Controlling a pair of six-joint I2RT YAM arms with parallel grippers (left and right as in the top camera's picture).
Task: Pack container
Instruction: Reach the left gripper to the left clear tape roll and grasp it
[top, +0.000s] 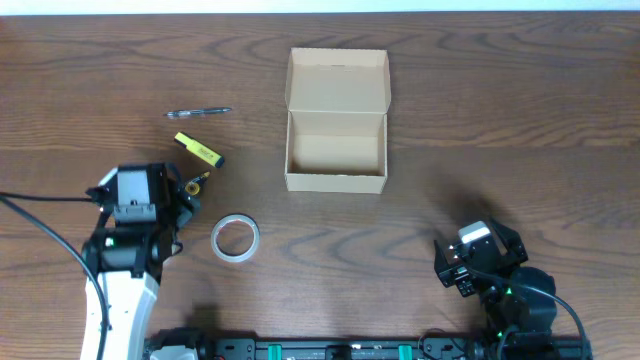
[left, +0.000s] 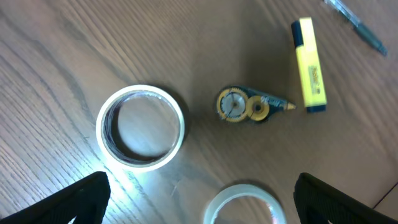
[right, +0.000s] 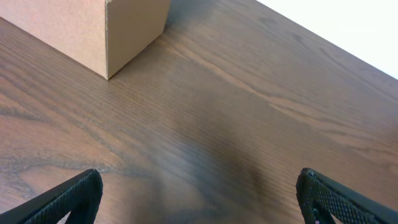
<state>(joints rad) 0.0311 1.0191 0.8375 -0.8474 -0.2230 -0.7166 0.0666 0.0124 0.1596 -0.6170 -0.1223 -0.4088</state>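
Note:
The container (top: 335, 180) is a light-tan cardboard box at the table's middle, open and empty, with its flap lid standing back; its corner shows in the right wrist view (right: 106, 37). A white tape roll (top: 236, 238) lies flat in front of it to the left and also shows in the left wrist view (left: 142, 127). A second, clear tape ring (left: 245, 205) lies between the fingers of my left gripper (left: 199, 202), which is open above it. My right gripper (right: 199, 190) is open and empty over bare table at the front right (top: 462, 262).
A blue and gold correction-tape dispenser (left: 249, 107), a yellow highlighter (left: 309, 65) and a pen (left: 357, 25) lie left of the box. In the overhead view they sit just beyond my left gripper (top: 178, 205).

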